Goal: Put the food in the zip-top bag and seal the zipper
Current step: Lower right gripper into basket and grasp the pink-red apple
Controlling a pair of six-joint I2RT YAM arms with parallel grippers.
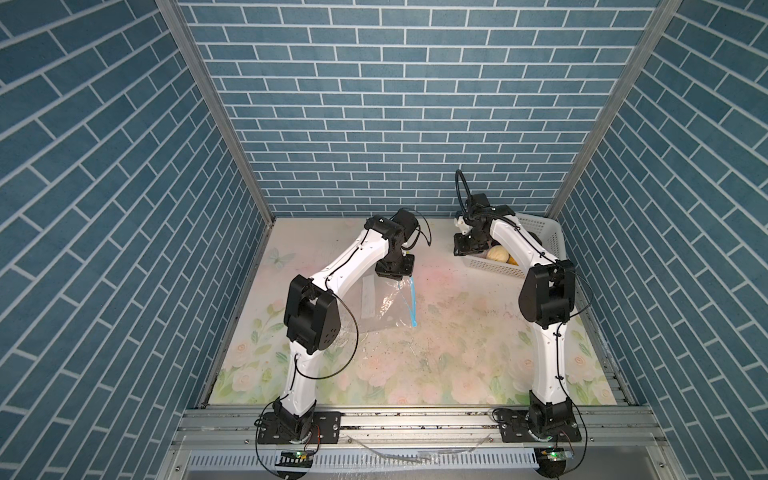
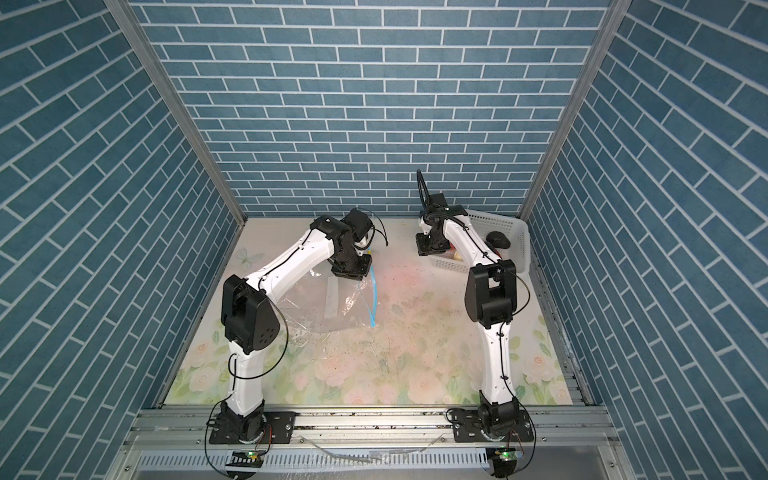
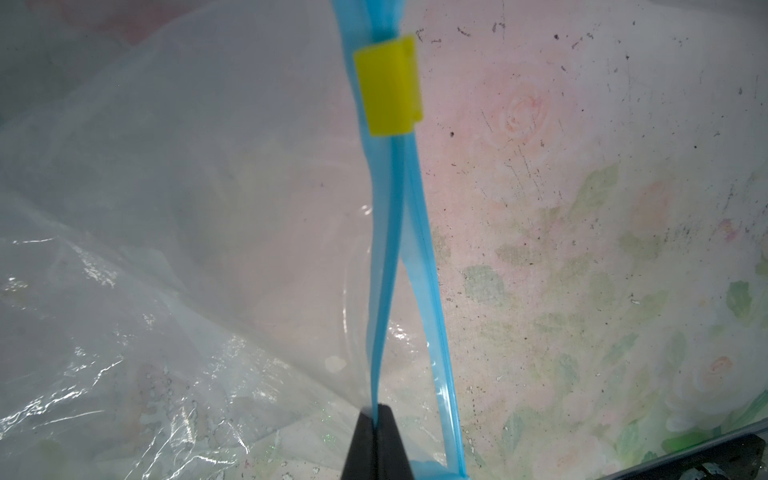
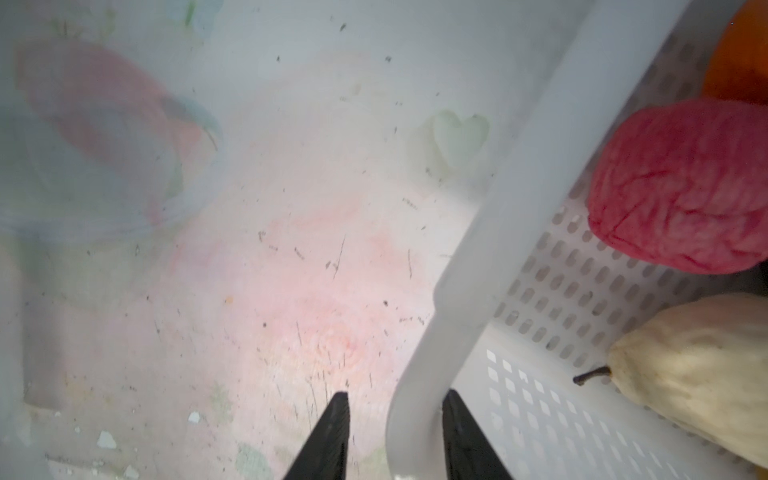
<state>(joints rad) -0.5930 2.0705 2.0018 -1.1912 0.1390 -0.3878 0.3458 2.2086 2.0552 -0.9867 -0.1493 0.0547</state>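
Bag: the large clear, crinkly zip-top bag (image 1: 386, 307) lies on the flower-printed tabletop (image 1: 436, 365) in front of the left arm; I see nothing inside it.
Mouth: the zipper (image 3: 390, 249), a thin light blue strip, is parted, with one lip lifted and the other lying low. Its small yellow plastic slider (image 3: 388, 85) sits further along the strip.
Left tool: the left gripper (image 3: 377, 409) is clamped tight on the raised lip, propping the mouth open.
Right tool: the right gripper (image 4: 397, 395) is at the white perforated plastic basket (image 4: 519, 187). Its jaws stand apart, astride the rim, one finger inside against it and one outside with a gap. It holds nothing.
Food: the food is in the basket, well apart from the bag. There is a wrinkled pink-red lump (image 4: 681, 187), a cream pear-shaped piece (image 4: 706, 374), an orange piece (image 4: 735, 54) and a black lump (image 2: 498, 239).
Handling, bag: light, limp, slippery film that would likely sag shut if released. The stiffer blue strip is the sensible hold.
Handling, food: it looks light and squashy, so a gentle pinch across the pink-red lump's narrower middle should do. The rounded pear may roll.
Handling, slider: small and hard; pinch its flat sides.
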